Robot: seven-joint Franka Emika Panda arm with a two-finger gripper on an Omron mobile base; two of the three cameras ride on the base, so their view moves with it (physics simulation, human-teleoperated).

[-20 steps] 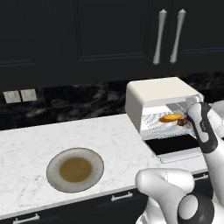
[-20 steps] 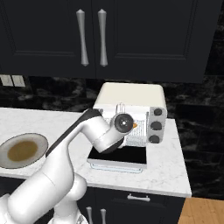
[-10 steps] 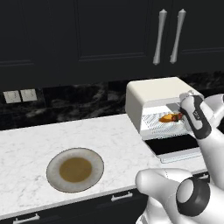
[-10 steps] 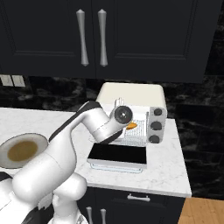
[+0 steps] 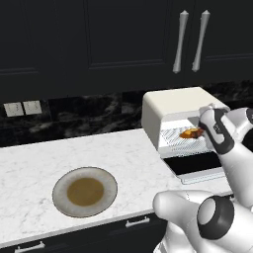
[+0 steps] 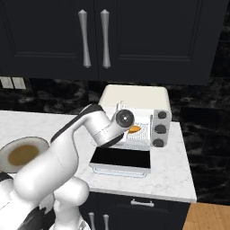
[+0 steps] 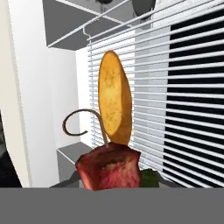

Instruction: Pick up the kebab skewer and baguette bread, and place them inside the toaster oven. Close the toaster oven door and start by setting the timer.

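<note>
**Arm reaches into the open toaster oven with the skewer in its claw**

The white arm rises from the base, bends at the elbow and stretches forward to the mouth of the toaster oven (image 5: 183,111), with its wrist turned toward the opening. In the left base view the gripper (image 5: 201,129) sits right at the front of the cavity, level with the wire rack (image 7: 175,87). The claw's fingers stand well apart, on either side of the skewer. In the hand view the kebab skewer (image 7: 111,165) stands right at the fingertips, its red chunk closest to the camera, a bit of dark green beside it and a thin curled wire end rising above, so the claw appears to have hold of it.

The baguette bread (image 7: 114,98) lies on the rack just beyond the skewer, a golden-orange oval; in the left base view it shows as an orange piece inside the oven, next to the gripper. In the right base view the arm's wrist covers much of the opening, and a sliver of orange shows beside it.

The toaster oven door (image 6: 120,159) lies folded down flat toward the near side, dark glass up. Three dark knobs (image 6: 158,129) run down the oven's right face.

Well off to the left on the marble counter (image 5: 39,163) sits a round plate (image 5: 85,191), brown in the middle. Dark cabinets with silver handles (image 5: 190,42) hang above.
</note>
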